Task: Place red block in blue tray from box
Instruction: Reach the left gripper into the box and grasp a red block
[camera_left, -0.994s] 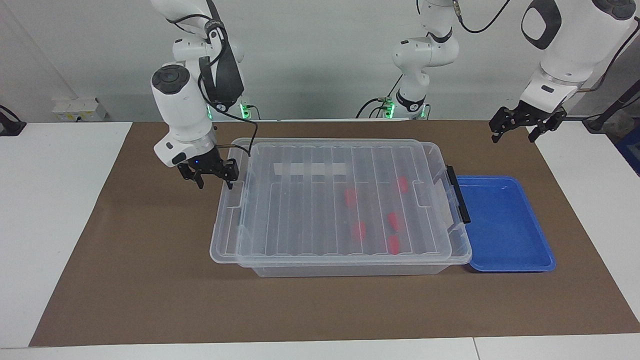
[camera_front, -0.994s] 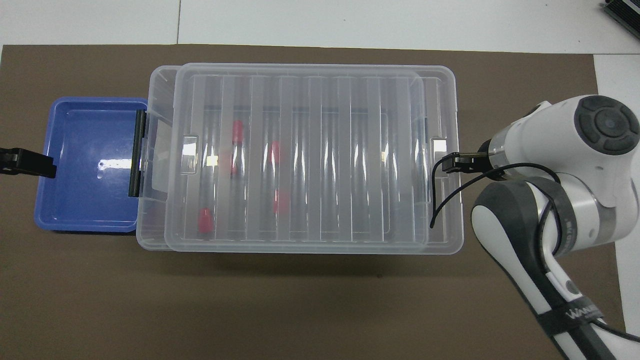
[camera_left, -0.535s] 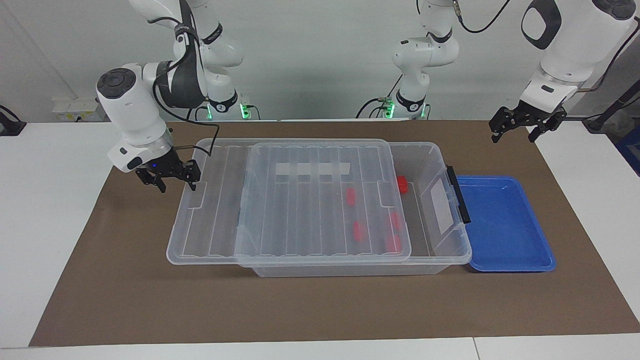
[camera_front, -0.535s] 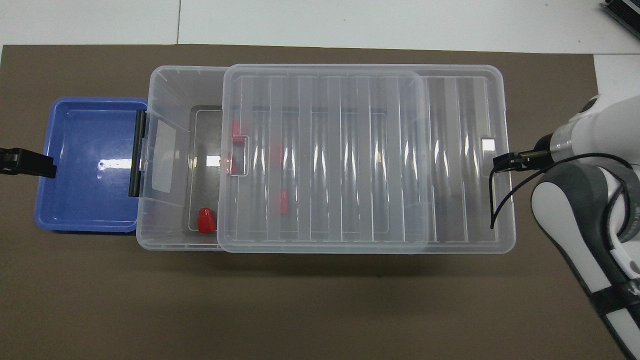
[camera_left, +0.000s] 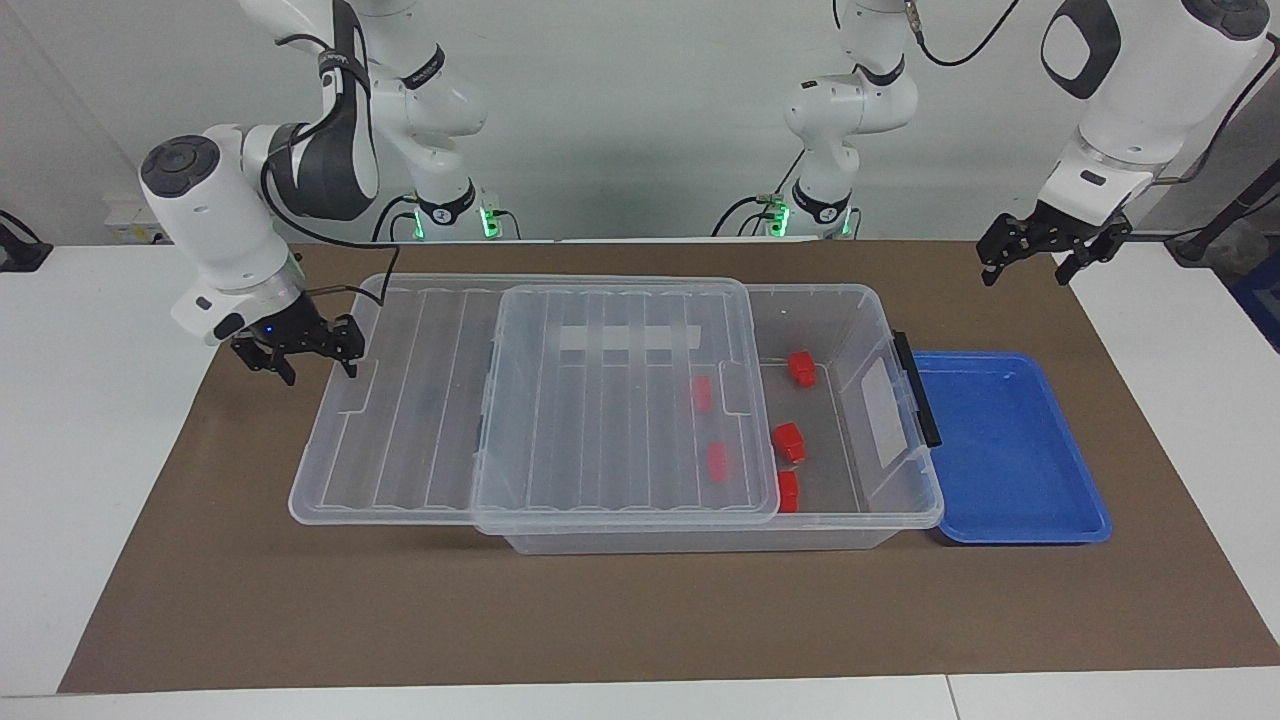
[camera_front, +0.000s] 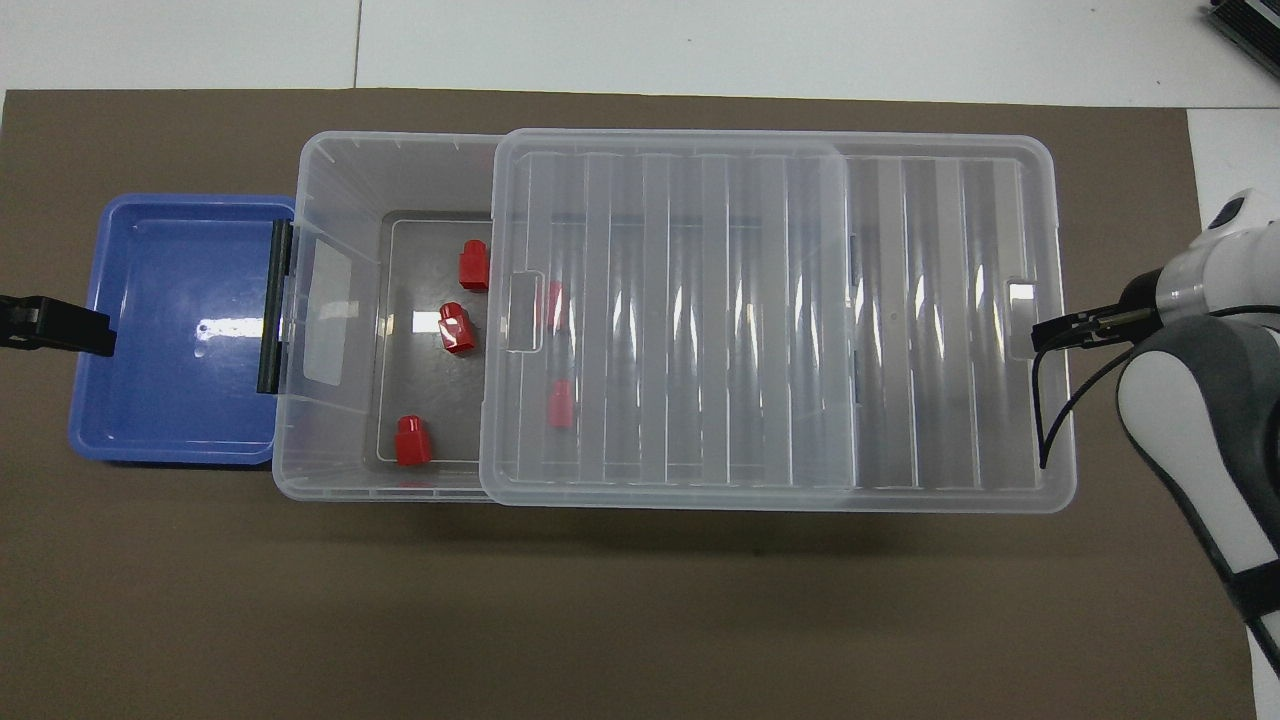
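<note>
At the lid's end, hooked by the right gripper, the lid should be slid off the box flat and slowly, while the left gripper waits spread open above the table, near the blue tray.

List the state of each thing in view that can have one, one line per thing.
box: partly uncovered at the blue tray's end.
lid: slid toward the right arm's end.
red blocks: three uncovered, two under the lid.
blue tray: empty.
right pincer: at the lid's edge.
left pincer: waiting, holding nothing.
</note>
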